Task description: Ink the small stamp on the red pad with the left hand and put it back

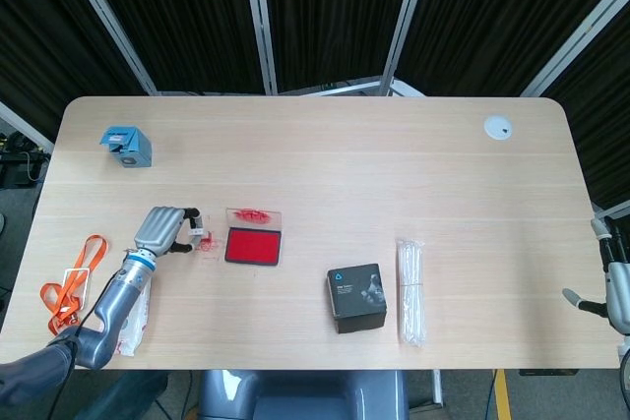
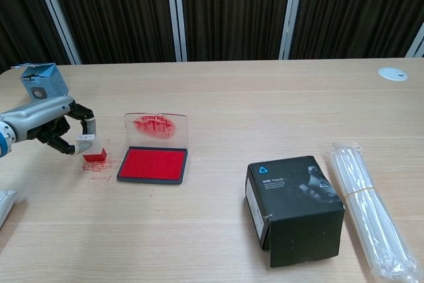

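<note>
The small stamp (image 2: pixel 93 150), white on top with a red base, sits on the table over red ink smears (image 2: pixel 101 164). It is just left of the red ink pad (image 2: pixel 152 163), whose clear lid (image 2: pixel 156 127) stands open and is smeared red. My left hand (image 2: pixel 58 126) pinches the stamp's white top between thumb and fingers. The head view shows the same left hand (image 1: pixel 161 227), stamp (image 1: pixel 200 235) and pad (image 1: pixel 253 246). Only a sliver of my right hand (image 1: pixel 608 277) shows at the right edge, off the table, and its fingers are unclear.
A blue box (image 1: pixel 125 146) stands at the far left. A black box (image 2: pixel 295 207) and a bundle of clear plastic strips (image 2: pixel 369 210) lie to the right. There is a white disc (image 1: pixel 498 128) at the far right and an orange lanyard (image 1: pixel 69 284) by the left edge.
</note>
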